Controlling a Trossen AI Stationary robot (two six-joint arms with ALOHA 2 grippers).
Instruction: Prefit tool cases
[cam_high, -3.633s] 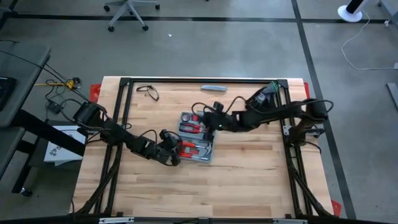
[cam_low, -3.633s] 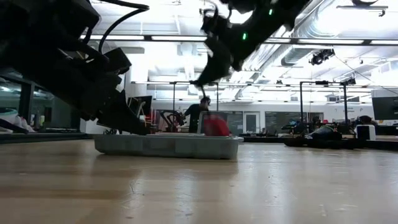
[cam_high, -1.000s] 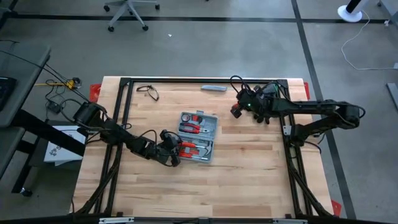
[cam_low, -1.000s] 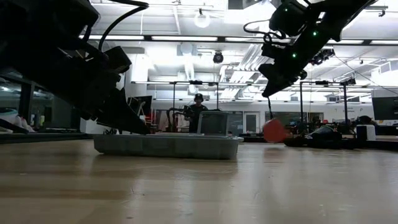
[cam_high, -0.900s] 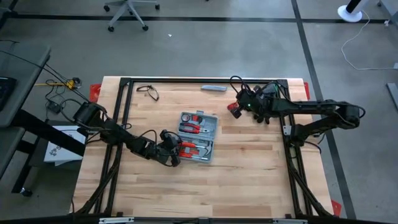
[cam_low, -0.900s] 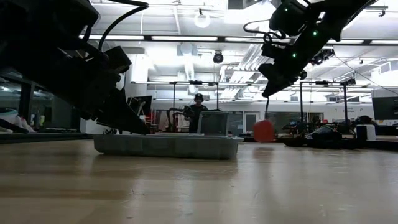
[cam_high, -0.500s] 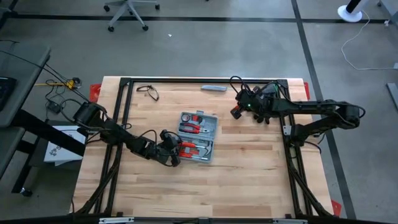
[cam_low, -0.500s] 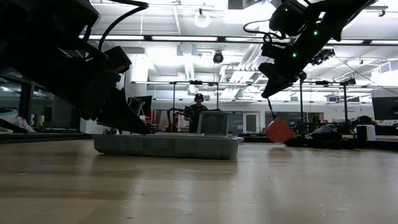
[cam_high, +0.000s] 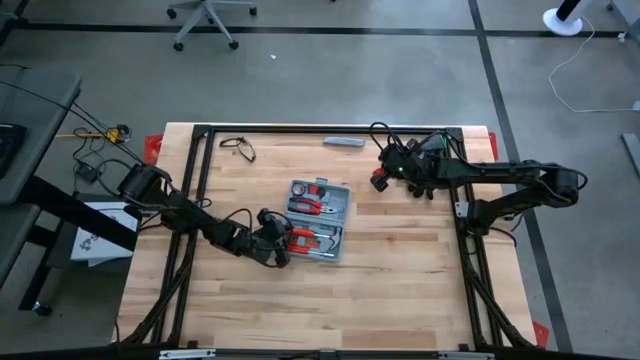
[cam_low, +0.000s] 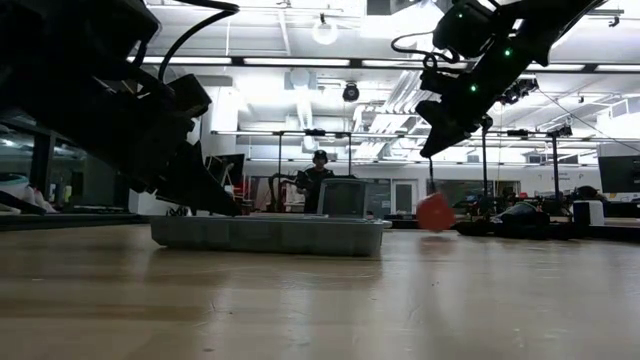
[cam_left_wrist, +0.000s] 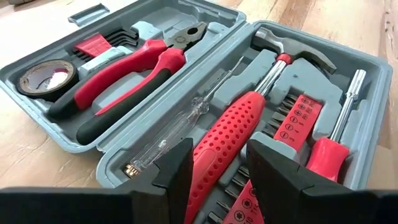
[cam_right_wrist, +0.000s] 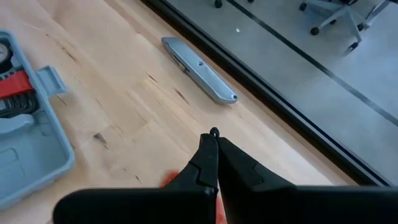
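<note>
Two arms are working at my table (cam_high: 400, 290). The tool case (cam_high: 318, 218) is lying open in the middle of the high view, slightly left of centre, with its red-handled tools showing. My left gripper (cam_high: 281, 243) is sitting at the lower left edge of the case; in the left wrist view its fingers (cam_left_wrist: 176, 168) are spread apart, and a red-handled hammer (cam_left_wrist: 225, 143) in its slot is lying between them. My right gripper (cam_high: 381, 176) is hanging in the upper right part of the high view, well apart from the case. Its fingers (cam_right_wrist: 208, 163) are pressed together on a thin ring, and a small red object (cam_low: 435, 212) is dangling below it, above the wood. A grey utility knife (cam_right_wrist: 199, 78) is lying near the far table edge.
</note>
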